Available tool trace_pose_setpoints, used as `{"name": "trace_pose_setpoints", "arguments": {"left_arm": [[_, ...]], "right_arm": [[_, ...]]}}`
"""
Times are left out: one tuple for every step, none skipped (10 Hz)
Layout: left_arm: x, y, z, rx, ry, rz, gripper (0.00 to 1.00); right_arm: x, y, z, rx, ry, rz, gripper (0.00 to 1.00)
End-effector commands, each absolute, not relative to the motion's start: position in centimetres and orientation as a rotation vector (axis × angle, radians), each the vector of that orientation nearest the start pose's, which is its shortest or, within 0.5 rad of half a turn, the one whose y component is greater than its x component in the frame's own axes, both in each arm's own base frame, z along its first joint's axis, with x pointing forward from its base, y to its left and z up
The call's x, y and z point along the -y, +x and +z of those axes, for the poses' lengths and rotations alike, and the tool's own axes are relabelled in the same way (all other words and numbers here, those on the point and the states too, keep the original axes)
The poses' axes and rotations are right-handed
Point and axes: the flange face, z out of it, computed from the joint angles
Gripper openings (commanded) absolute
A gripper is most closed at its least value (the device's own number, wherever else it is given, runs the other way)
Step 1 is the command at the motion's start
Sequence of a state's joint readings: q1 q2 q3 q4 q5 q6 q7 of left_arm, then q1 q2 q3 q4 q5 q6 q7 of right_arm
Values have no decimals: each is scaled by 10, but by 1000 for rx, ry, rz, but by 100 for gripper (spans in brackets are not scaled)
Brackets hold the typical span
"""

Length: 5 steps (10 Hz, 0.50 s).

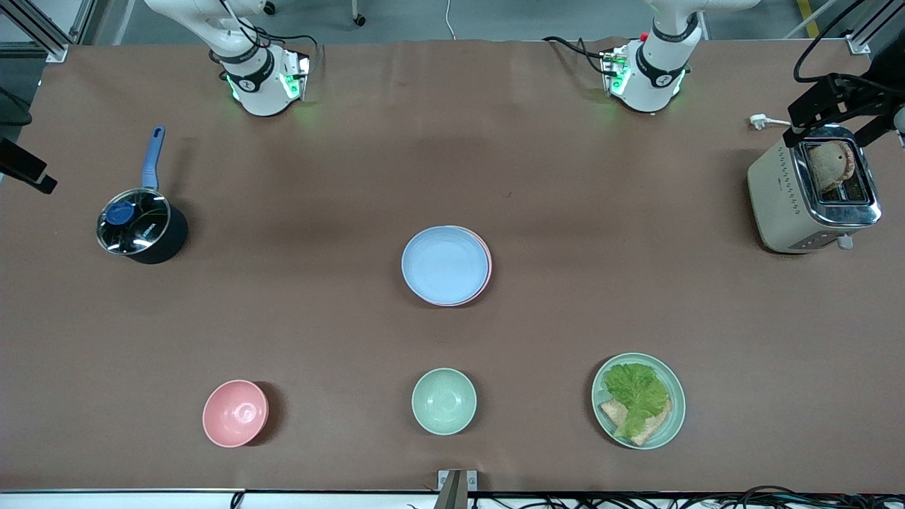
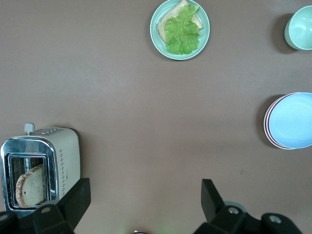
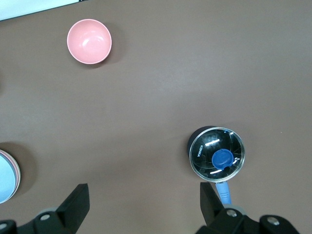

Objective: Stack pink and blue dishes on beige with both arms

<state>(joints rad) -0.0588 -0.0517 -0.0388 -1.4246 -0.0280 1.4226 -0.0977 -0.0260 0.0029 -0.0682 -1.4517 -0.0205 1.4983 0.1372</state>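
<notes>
A light blue plate [image 1: 445,264] lies on top of a stack at the middle of the table. Under it the rim of the pale pink plate [image 1: 487,272] shows on the side toward the left arm's end. No beige plate surface shows; whatever lies beneath is covered. The left wrist view shows the blue plate [image 2: 292,119] with the pink rim [image 2: 266,122], and the right wrist view catches the stack's edge [image 3: 5,180]. My left gripper [image 2: 145,200] hangs open high over bare table beside the toaster. My right gripper [image 3: 145,202] hangs open high over bare table beside the pot. Both hold nothing.
A toaster [image 1: 813,191] with bread stands at the left arm's end. A lidded pot [image 1: 138,226] with a blue handle stands at the right arm's end. Nearer the front camera sit a pink bowl [image 1: 235,413], a mint-green bowl [image 1: 444,401] and a mint-green plate [image 1: 675,396] with lettuce and bread.
</notes>
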Motion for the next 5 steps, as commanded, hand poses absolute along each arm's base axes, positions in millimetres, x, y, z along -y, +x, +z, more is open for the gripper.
{"name": "trace_pose_setpoints", "arguments": {"left_arm": [[54, 519, 694, -23, -3180, -16, 100], [53, 519, 693, -23, -3180, -14, 100], [52, 519, 693, -25, -3179, -14, 100], [52, 519, 692, -25, -3171, -13, 100], [51, 519, 692, -21, -3166, -11, 100]], "right_arm": [[53, 543, 677, -354, -3130, -63, 100], [53, 543, 677, -348, -3129, -63, 100], [53, 543, 677, -349, -3130, -63, 100], [53, 544, 676, -348, -3129, -63, 100], [53, 543, 677, -351, -3128, -65, 100]]}}
